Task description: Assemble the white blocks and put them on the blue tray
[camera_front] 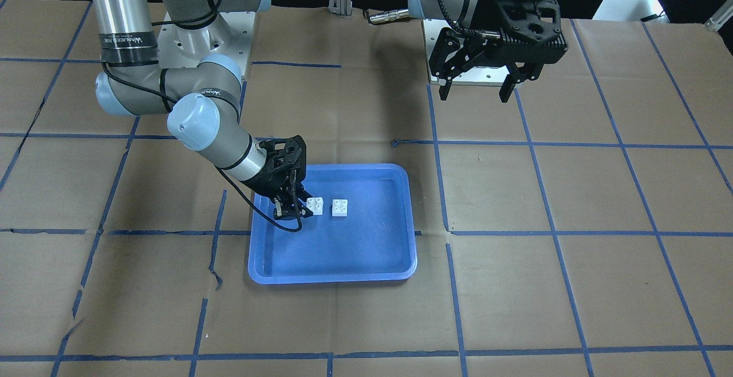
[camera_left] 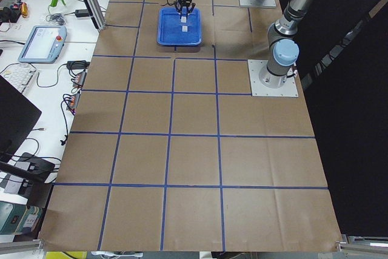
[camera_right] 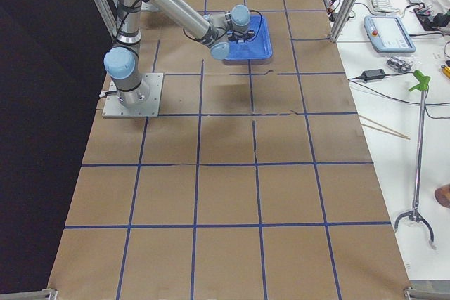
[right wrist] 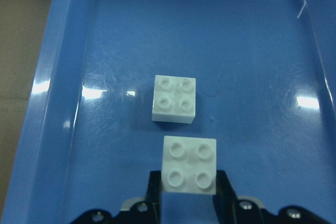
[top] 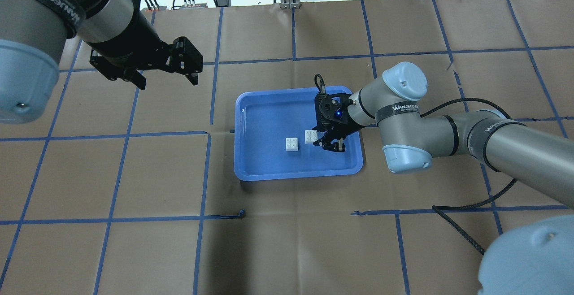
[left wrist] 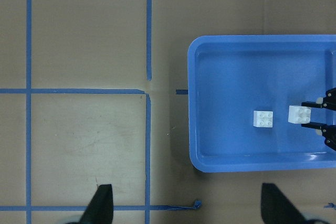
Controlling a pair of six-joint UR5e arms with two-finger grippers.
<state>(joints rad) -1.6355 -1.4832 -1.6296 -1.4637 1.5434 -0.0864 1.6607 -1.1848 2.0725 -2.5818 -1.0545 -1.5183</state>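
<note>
One white block [right wrist: 189,165] is pinched between the two fingers of the right gripper [left wrist: 315,115], over the blue tray [camera_front: 343,251]. I cannot tell if it touches the tray floor. The other white block [right wrist: 174,98] lies flat in the tray, bumps up, just beside the first and not touching it. The left gripper [camera_front: 474,95] hangs spread wide with nothing in it, well away from the tray, above the brown table [camera_front: 572,193].
</note>
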